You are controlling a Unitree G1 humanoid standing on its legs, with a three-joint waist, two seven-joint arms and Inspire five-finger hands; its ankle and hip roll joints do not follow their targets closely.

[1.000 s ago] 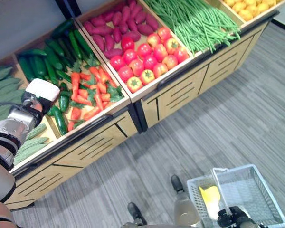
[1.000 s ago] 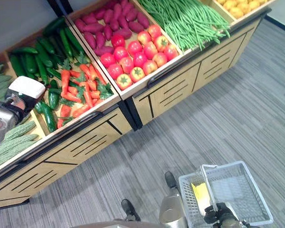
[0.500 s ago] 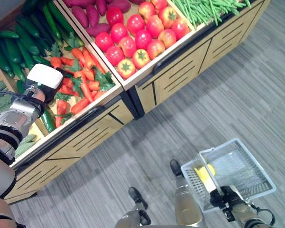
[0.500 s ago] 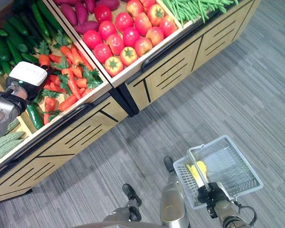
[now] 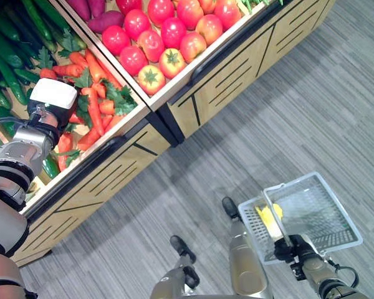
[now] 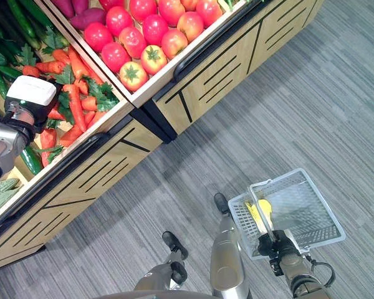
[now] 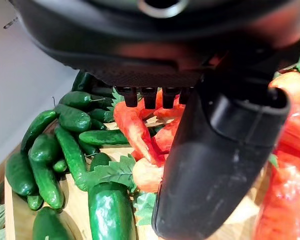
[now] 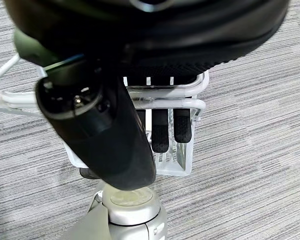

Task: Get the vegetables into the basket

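My left hand (image 5: 45, 112) over the carrots (image 5: 93, 106), fingers hidden so grip unclear, my right hand (image 6: 274, 245) curled round the basket (image 6: 299, 208) handle, well away from the carrots

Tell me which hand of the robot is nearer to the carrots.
Left. The left hand is over the carrots in the bin, reaching down among them. The right hand is far away over the floor, holding the basket by its handle.
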